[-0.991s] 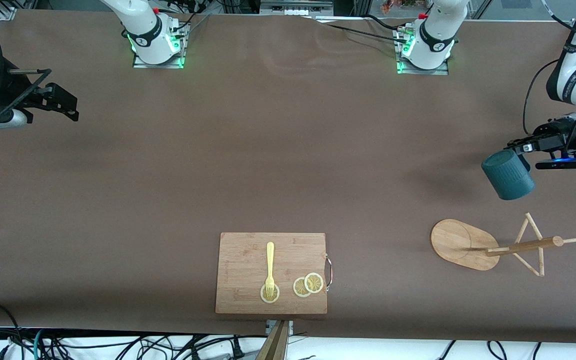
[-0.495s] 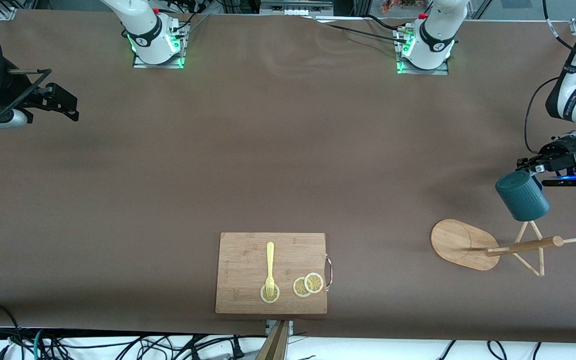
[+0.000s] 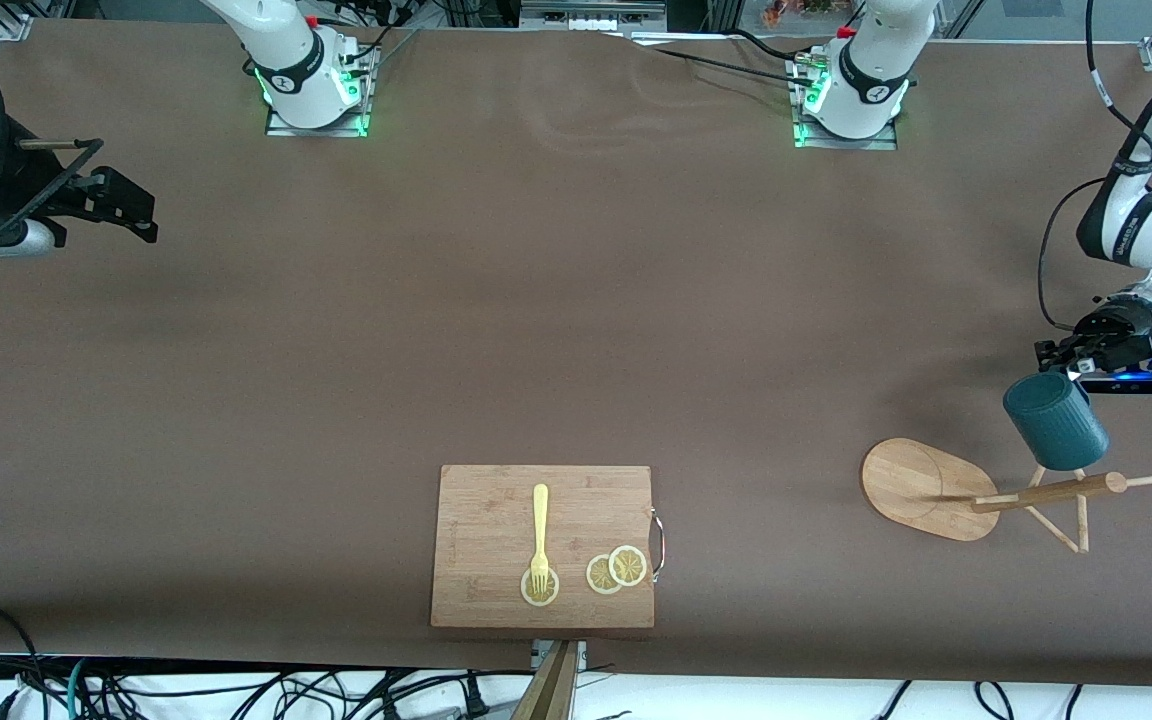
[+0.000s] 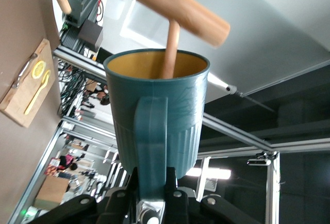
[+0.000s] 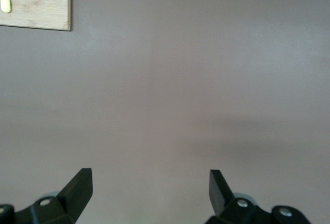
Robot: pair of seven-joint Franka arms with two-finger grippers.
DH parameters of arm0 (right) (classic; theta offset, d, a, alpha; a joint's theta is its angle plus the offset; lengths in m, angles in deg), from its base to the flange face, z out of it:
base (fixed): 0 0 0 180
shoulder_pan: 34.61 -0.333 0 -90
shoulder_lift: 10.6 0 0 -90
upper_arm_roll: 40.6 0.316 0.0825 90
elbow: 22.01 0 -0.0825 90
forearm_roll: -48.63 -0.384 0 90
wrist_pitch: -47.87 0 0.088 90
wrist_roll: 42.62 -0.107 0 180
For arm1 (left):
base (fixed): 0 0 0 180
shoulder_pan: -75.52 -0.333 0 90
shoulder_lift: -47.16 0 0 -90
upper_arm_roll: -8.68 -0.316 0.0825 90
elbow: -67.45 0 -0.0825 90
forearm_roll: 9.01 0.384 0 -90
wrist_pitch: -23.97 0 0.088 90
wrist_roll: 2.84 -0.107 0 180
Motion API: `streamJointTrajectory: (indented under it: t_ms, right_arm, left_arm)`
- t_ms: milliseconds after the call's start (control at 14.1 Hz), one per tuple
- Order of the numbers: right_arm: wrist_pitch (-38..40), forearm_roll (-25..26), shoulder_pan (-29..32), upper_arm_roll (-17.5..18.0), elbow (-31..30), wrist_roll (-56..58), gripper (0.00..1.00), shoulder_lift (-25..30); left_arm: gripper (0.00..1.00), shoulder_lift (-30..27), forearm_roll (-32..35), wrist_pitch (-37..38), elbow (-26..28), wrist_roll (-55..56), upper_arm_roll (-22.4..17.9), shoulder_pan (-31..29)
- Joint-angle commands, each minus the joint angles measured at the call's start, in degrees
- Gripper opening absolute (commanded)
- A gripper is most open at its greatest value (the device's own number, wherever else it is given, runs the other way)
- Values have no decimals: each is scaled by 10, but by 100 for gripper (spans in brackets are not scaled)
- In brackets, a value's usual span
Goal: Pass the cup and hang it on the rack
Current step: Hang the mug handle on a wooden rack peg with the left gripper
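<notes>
Over the last second, carried by the left gripper [image 3: 1086,368] down from clear of the rack [image 3: 986,495] to right over its pegs; hanging stage now close. Clamped shut on the cup [image 3: 1056,422] by its handle, cup tilted just below the fingers.

Only in the left wrist view: a peg [image 4: 170,48] already poking into the yellow mouth of the cup [image 4: 157,126], not through the handle. Not visible from the front.

Waiting at the other end of the table: right gripper [image 5: 149,188], fingers spread, nothing held.
</notes>
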Motion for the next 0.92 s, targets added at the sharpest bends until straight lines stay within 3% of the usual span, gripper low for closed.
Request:
streamJointTrajectory:
  t_ms: [0,212,283,354,425,495,708,849]
  right_arm:
    - [9,6,0,-1,15,7,100,-5]
    - [11,7,-4,-1,15,6,100,-4]
    - [10,7,-4,-1,15,7,100,-4]
    - [10,7,-4,-1,15,6,100,-4]
    - [10,7,-4,-1,15,6,100,-4]
    - [10,6,-3,-1,15,6,100,-4]
    - [7,7,-2,-1,15,7,100,-5]
    - [4,9,-4,-1,15,7,100,-5]
  left_arm:
    - [0,20,-18,-14,-23,8,5,-4]
    - [0,26,-18,-33,-23,5,5,-4]
    - [9,26,-16,-46,-23,3,4,-4]
    - [13,26,-16,-59,-23,3,4,-4]
    - [36,26,-15,-64,-23,3,5,-4]
    - [51,26,-18,-64,-23,3,5,-4]
    - [51,26,-23,-64,-23,3,5,-3]
    - [66,26,-23,-64,-22,1,5,-1]
